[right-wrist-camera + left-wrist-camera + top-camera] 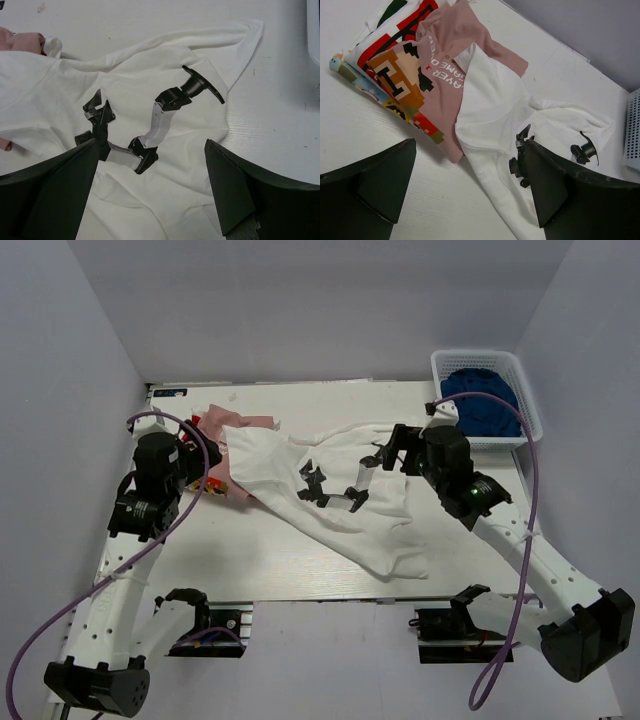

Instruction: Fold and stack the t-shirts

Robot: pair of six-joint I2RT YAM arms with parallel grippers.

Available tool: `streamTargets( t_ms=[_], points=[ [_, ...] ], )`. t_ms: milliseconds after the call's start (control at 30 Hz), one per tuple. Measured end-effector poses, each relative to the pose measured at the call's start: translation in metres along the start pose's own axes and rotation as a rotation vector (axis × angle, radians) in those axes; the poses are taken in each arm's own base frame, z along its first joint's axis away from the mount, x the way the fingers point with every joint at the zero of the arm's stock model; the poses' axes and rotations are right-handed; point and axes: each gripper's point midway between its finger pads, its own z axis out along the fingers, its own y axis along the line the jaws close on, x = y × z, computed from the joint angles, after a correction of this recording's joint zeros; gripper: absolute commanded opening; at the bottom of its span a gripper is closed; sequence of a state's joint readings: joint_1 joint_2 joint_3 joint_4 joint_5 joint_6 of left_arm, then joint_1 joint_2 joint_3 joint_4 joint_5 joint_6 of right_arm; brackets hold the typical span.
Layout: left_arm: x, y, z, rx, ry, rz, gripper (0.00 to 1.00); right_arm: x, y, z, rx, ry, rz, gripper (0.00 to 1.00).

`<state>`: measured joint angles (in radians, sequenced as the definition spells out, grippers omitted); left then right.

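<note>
Wht t-shirt (285, 462) soft matt cloth, table (250, 565) smooth matt, basket (481, 357) wht plastic mesh

White shirt (270, 465) has a black robot-arm print. Pink shirt (492, 48) has white lettering and an orange-black pixel figure. White basket (475, 354) holds blue cloth (485, 400).

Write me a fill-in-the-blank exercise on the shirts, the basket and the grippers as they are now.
1. The print on the white shirt is coloured ____.
2. The pink shirt is partly covered by the ____ shirt.
3. The basket at the far right of the table holds a ____ cloth.
4. The left gripper and the right gripper both hang above the shirts with their jaws ____.

Missing words: black; white; blue; open.
</note>
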<state>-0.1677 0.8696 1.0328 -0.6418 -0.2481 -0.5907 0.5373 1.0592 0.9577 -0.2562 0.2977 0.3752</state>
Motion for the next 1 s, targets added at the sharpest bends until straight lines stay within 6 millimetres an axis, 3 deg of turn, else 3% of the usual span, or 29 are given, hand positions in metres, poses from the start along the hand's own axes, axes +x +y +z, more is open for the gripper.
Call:
streamTargets(
  t_ms=[167, 300, 467, 667, 833, 1000],
  points=[
    [0.004, -0.003, 0.008, 0.009, 0.014, 0.005, 0.99, 0.004, 0.010, 0.006, -0.058, 0.008, -0.020, 0.91],
    [0.011, -0.006, 0.018, 0.013, 0.043, 0.010, 0.99, 0.019, 0.026, 0.024, -0.134, 0.062, -0.042, 0.91],
    [0.022, -0.010, 0.034, 0.024, 0.088, 0.020, 0.99, 0.066, 0.056, 0.063, -0.278, 0.214, -0.090, 0.91],
    [0.037, -0.010, 0.048, 0.022, 0.143, 0.037, 0.99, 0.142, 0.116, 0.124, -0.483, 0.418, -0.154, 0.91],
    [0.042, -0.010, 0.052, 0.023, 0.161, 0.045, 0.99, 0.171, 0.169, 0.176, -0.601, 0.475, -0.175, 0.91],
    [0.045, -0.010, 0.055, 0.024, 0.172, 0.052, 0.99, 0.196, 0.195, 0.188, -0.643, 0.509, -0.203, 0.91]
  ],
)
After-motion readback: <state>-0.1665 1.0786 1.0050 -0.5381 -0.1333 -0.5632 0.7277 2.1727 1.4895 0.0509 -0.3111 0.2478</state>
